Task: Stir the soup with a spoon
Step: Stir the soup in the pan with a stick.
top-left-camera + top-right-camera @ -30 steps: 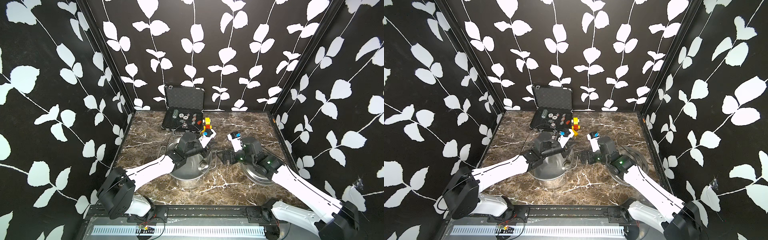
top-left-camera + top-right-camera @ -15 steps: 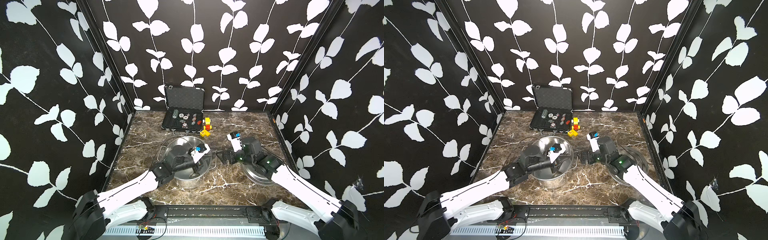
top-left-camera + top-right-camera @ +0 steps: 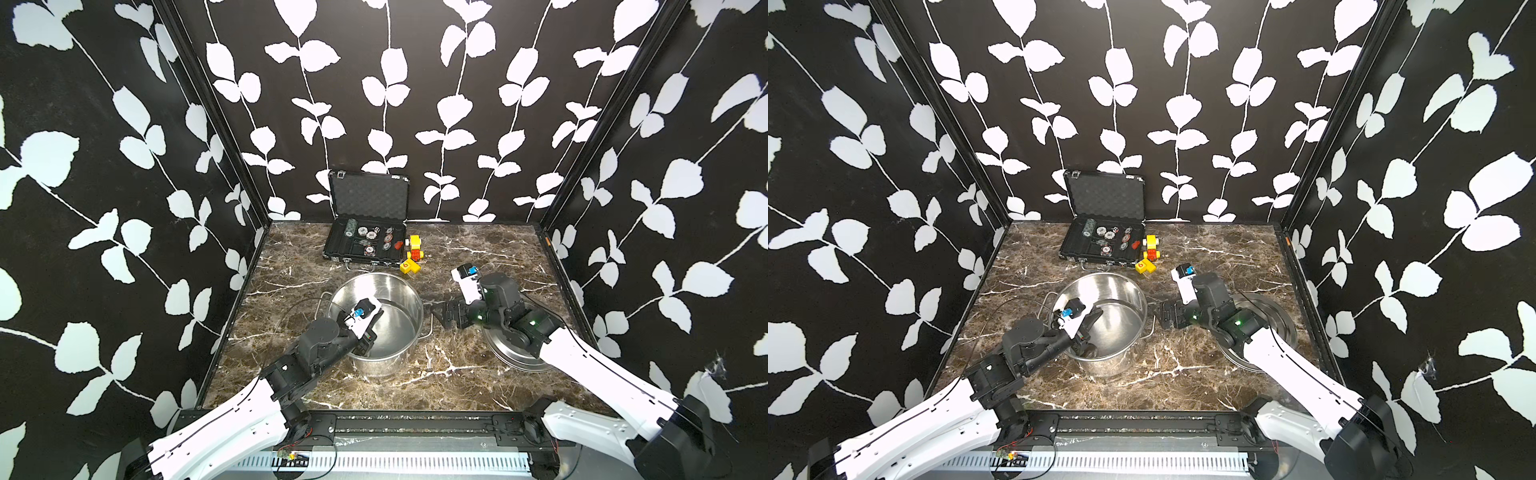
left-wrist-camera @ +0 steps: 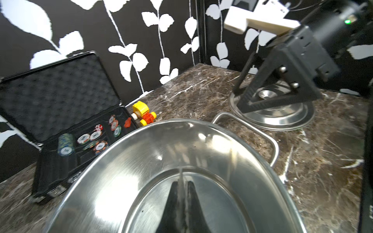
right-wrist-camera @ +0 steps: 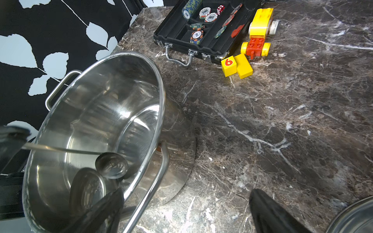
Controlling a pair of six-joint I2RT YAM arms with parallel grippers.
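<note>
In the tightly closed left gripper (image 4: 182, 185), the handle end of the spoon (image 5: 74, 151), with its bowl low inside the pot (image 3: 390, 365). Probably light, stiff and slick steel, prone to swivel in a grip, so best held high on the handle. Farther right, wide open and empty, the right gripper (image 3: 445, 316), just outside the pot and apart from the spoon.

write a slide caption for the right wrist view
Left gripper holds the spoon, bowl inside the steel pot; right gripper open beside the pot's handle.
</note>
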